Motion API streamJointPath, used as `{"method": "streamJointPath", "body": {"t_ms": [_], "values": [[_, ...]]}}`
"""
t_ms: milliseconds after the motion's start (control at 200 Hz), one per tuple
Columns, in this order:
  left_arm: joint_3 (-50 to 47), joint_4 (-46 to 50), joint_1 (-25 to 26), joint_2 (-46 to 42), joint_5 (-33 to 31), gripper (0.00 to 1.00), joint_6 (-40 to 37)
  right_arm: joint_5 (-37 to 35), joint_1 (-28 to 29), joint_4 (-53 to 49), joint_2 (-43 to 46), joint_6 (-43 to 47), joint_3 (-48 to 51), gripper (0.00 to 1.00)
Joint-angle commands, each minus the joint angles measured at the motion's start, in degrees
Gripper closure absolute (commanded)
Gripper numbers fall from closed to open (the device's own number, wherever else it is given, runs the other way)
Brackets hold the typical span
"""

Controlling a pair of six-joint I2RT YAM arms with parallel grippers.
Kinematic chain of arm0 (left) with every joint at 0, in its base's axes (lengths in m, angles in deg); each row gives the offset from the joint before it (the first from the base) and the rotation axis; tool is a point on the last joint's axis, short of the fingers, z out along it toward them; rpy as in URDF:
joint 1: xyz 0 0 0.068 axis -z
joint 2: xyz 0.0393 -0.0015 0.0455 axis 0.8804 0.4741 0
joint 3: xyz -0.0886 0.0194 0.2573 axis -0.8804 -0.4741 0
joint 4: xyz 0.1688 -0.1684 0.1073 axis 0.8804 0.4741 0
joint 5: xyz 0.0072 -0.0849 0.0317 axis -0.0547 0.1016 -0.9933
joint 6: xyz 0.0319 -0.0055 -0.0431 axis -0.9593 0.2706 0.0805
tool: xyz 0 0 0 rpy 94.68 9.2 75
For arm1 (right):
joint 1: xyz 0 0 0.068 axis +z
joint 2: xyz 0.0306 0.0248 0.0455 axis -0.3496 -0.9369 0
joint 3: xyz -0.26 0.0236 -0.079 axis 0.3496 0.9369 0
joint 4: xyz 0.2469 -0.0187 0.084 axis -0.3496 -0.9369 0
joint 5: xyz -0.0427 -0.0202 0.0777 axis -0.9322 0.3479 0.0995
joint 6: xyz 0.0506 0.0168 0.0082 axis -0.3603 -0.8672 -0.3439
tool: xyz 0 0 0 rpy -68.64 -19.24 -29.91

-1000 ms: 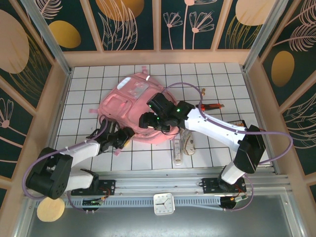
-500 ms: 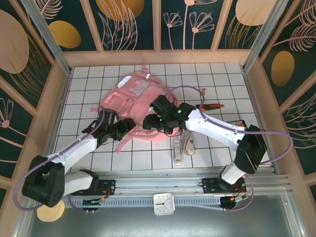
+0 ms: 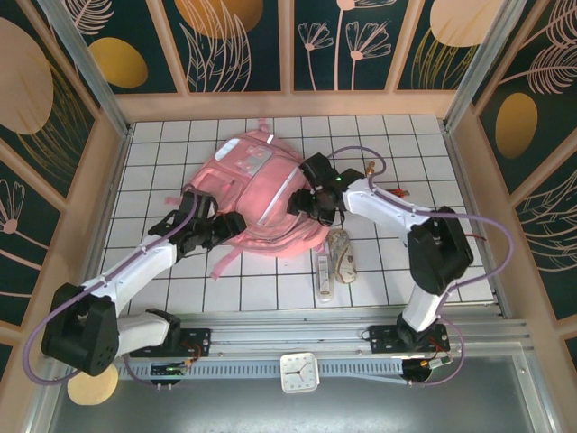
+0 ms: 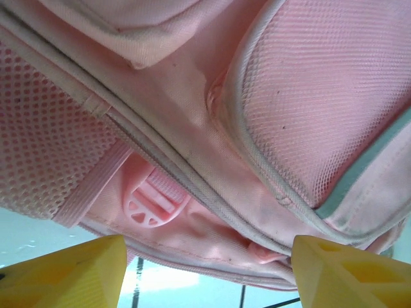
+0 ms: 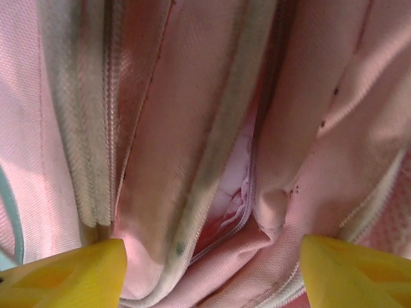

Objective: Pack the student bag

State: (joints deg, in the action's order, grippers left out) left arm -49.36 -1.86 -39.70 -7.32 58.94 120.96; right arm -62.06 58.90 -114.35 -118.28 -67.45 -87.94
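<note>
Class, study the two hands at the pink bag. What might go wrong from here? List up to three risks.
1. The right hand hangs open over a narrow, crumpled zip gap in the bag; closing may pinch loose fabric instead of widening it.
2. The left hand is open by the mesh and buckle; a finger might snag there.
3. The bag is soft; a pull may drag it onto the pouch beside it.

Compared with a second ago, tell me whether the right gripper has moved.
Yes. The right gripper has shifted right and away from the clock, farther across the backpack.
</note>
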Motion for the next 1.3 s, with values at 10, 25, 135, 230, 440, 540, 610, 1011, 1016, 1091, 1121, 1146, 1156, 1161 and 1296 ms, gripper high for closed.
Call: {"method": "streamJointPath", "body": {"t_ms": [10, 25, 135, 230, 440, 540, 610, 1011, 1016, 1091, 1121, 1146, 1156, 1161, 1296], "values": [[0.34, 1.44, -0.20, 0.20, -0.89, 0.31, -2.88, 2.51, 0.19, 4.43, -3.36, 2.34, -4.15, 0.33], [0.31, 1.40, -0.16, 0.20, -0.89, 0.31, -2.85, 2.67, 0.29, 4.67, -3.73, 2.37, -4.67, 0.34], [0.42, 1.23, -0.20, 0.72, -1.28, 0.31, -3.71, 3.66, 0.95, 6.78, -6.24, 2.08, -7.68, 0.41], [1.00, 0.89, -0.20, 1.72, -1.97, 0.31, -4.58, 4.42, 1.53, 8.12, -7.61, 1.39, -9.22, 0.46], [0.53, -4.54, -4.09, 3.44, 0.33, 0.29, -1.93, 3.89, 1.56, 6.95, -6.07, 1.10, -6.74, 0.82], [-0.04, -9.15, -5.73, 5.63, 3.16, 0.29, -0.08, 3.88, 1.37, 7.34, -4.70, 0.86, -4.67, 0.93], [-0.64, -12.43, -6.08, 7.80, 4.81, 0.30, 0.87, 3.96, 1.40, 7.62, -3.88, 0.66, -3.93, 0.99], [-4.41, -25.78, -6.71, 14.24, 6.15, 0.61, 7.15, 6.55, 1.90, 8.12, -2.07, -0.46, -2.42, 1.00], [-4.50, -26.04, -6.71, 14.30, 6.15, 0.62, 7.34, 6.62, 1.90, 8.09, -2.07, -0.47, -2.44, 1.00], [-6.43, -31.03, -6.66, 15.70, 6.23, 0.73, 9.95, 7.67, 2.24, 7.81, -2.26, -0.48, -2.52, 1.00], [-6.99, -32.91, -6.71, 16.35, 6.39, 0.78, 10.88, 7.87, 2.34, 7.70, -2.33, -0.43, -2.49, 1.00], [-7.31, -34.00, -6.73, 16.97, 6.57, 0.83, 11.54, 7.98, 2.42, 7.50, -2.33, -0.40, -2.46, 1.00], [-7.40, -34.33, -6.76, 17.23, 6.58, 0.86, 11.76, 8.04, 2.47, 7.46, -2.41, -0.40, -2.50, 1.00], [-7.45, -34.44, -6.73, 17.33, 6.58, 0.87, 11.84, 8.07, 2.45, 7.41, -2.37, -0.40, -2.52, 1.00], [-7.13, -33.94, -6.73, 18.19, 6.24, 1.00, 11.70, 7.94, 2.26, 6.77, -2.24, -0.31, -3.08, 1.00]]}}
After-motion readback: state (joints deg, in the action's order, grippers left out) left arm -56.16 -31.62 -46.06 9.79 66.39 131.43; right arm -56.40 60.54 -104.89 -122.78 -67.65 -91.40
